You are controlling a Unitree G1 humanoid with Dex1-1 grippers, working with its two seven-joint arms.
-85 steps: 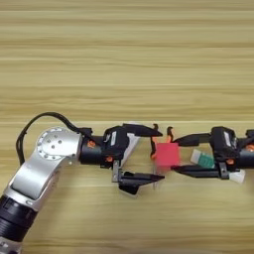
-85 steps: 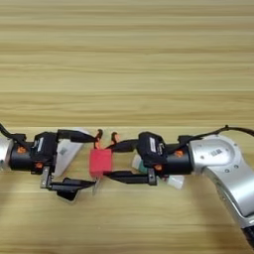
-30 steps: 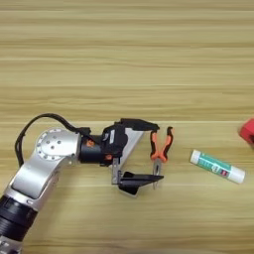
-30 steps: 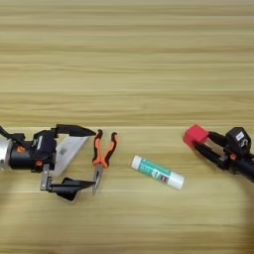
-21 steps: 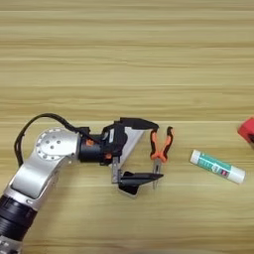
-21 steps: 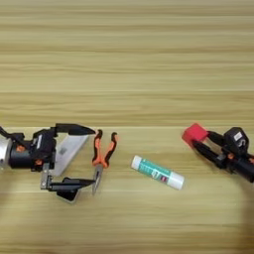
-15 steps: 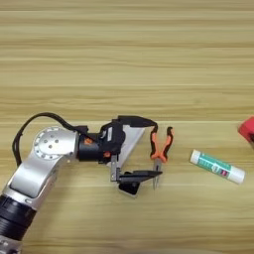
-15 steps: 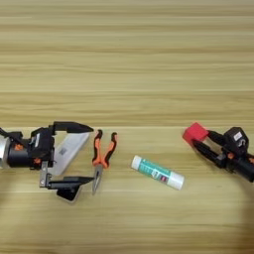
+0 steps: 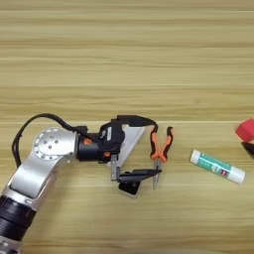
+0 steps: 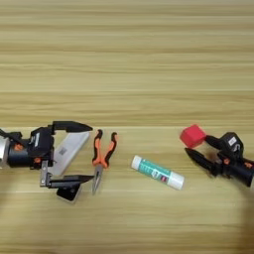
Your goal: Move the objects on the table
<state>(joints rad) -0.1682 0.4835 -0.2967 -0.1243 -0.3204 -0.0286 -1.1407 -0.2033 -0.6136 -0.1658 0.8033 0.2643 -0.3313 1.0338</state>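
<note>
My left gripper (image 9: 138,147) is open at the table's (image 9: 124,59) lower left. Its fingers straddle the long white flat device (image 9: 127,143), one above it and one below. The lower finger lies over the small black block (image 9: 130,188). The orange-handled pliers (image 9: 161,147) lie just right of that gripper, tips toward me. Further right rests the white tube with the green label (image 10: 157,172). The red cube (image 10: 192,135) sits on the wood at the right. My right gripper (image 10: 197,145) is open, with its fingertips right at the cube's lower right side.
My left arm (image 9: 44,158) comes in from the lower left corner with a black cable looping over it. The broad upper half of the wooden top holds nothing but grain lines.
The right gripper carried the red cube from the middle to the right side, which uncovered the pliers and the tube. In the last second the left gripper's lower finger rose slightly toward the white device.
</note>
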